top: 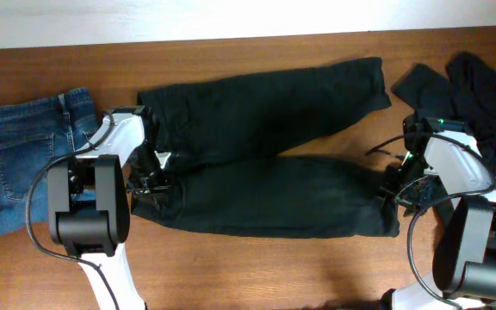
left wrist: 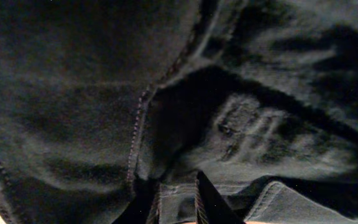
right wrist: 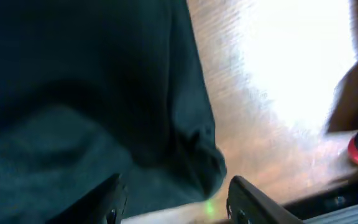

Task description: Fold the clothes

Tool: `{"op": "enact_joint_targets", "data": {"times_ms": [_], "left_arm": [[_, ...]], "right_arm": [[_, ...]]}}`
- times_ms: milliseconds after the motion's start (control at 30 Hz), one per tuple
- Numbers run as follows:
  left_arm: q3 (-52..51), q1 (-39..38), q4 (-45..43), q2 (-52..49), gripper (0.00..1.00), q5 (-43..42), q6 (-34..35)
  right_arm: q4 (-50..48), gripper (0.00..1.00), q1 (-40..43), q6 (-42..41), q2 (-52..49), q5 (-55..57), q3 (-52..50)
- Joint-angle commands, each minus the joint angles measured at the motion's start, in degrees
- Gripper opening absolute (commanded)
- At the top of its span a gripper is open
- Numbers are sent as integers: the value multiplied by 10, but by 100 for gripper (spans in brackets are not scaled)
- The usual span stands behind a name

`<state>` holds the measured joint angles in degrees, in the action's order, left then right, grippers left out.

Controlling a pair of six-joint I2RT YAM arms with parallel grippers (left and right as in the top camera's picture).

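A long pair of black trousers (top: 265,198) lies across the table, waist to the left and both legs running right. My left gripper (top: 155,172) is at the waistband. In the left wrist view it (left wrist: 179,182) is not yet shut on a fold of that waistband, with dark fabric (left wrist: 73,93) filling the view. My right gripper (top: 396,185) is at the hem of the near leg. In the right wrist view it (right wrist: 174,183) stands open, the hem corner (right wrist: 197,155) lying between its fingers without being pinched.
Folded blue denim jeans (top: 33,159) lie at the left edge. Another black garment (top: 480,95) is heaped at the back right, close to my right arm. Bare brown table (top: 274,267) runs along the front, and beside the hem (right wrist: 260,93).
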<state>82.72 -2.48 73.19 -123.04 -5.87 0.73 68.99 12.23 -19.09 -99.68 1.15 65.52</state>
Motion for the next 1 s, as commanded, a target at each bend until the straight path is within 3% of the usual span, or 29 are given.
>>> {"op": "enact_joint_targets", "data": {"times_ms": [0,133,500,667,967], "left_arm": [[-6,5,-22,-9,21,12,-5],[-6,5,-15,-9,22,12,-5],[-4,4,-9,49,24,87,1],[-4,12,12,101,32,144,59],[-5,32,66,110,42,120,91]], "right_arm": [[31,61,3,39,10,-35,5],[14,68,3,38,10,-40,-19],[-92,74,2,38,10,-70,-106],[-108,74,2,38,9,-70,-110],[-121,75,2,39,9,-69,-110]]}}
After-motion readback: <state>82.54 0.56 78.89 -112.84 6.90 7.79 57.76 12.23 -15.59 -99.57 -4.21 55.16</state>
